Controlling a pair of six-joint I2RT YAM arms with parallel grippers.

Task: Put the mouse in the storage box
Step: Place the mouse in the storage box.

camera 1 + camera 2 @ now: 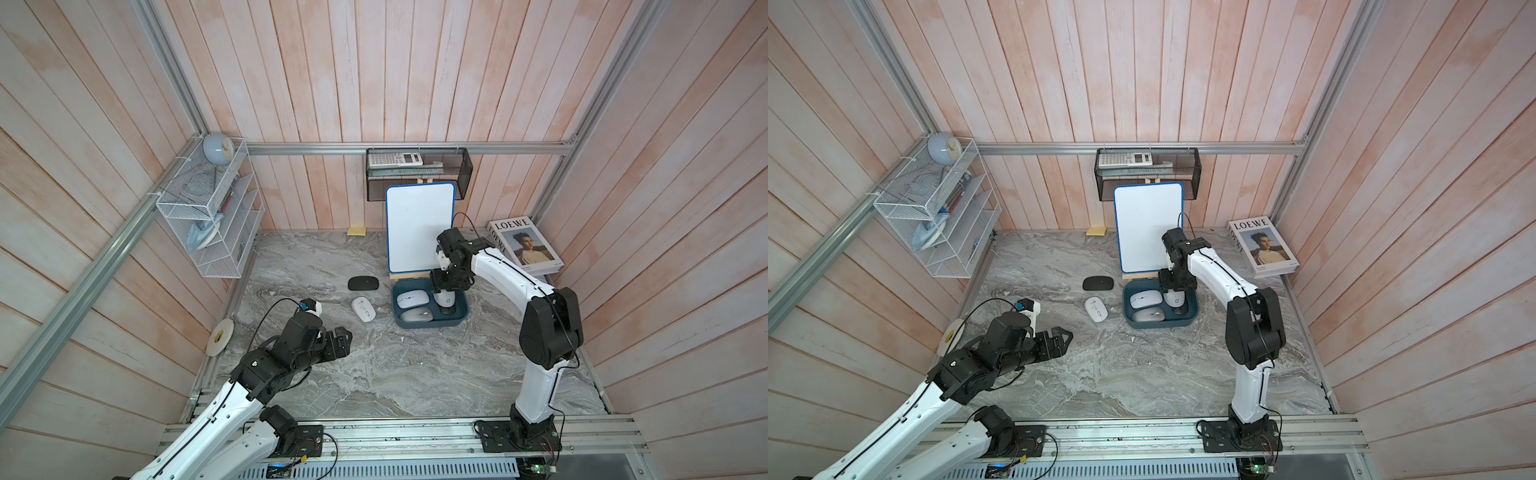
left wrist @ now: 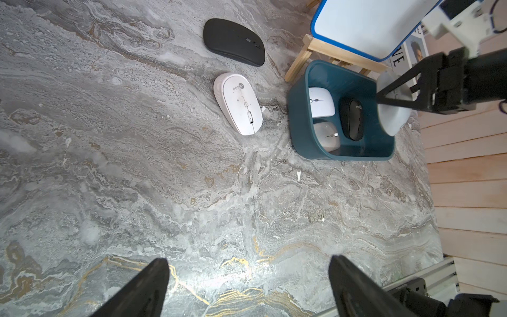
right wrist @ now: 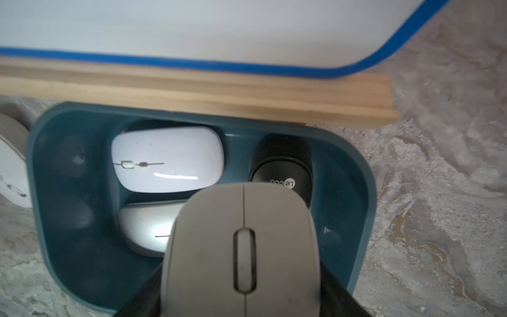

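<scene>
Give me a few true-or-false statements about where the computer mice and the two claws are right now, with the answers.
1. The right claw holds a pale grey mouse over the storage box. True.
2. A flat black mouse and a ribbed white mouse lie on the table, outside the storage box. True.
3. The storage box is empty. False: three mice lie in it, a glossy white mouse, a silver mouse and a small black mouse.
4. The left claw grips the ribbed white mouse. False: it is open and empty, and stands apart from that mouse.
</scene>
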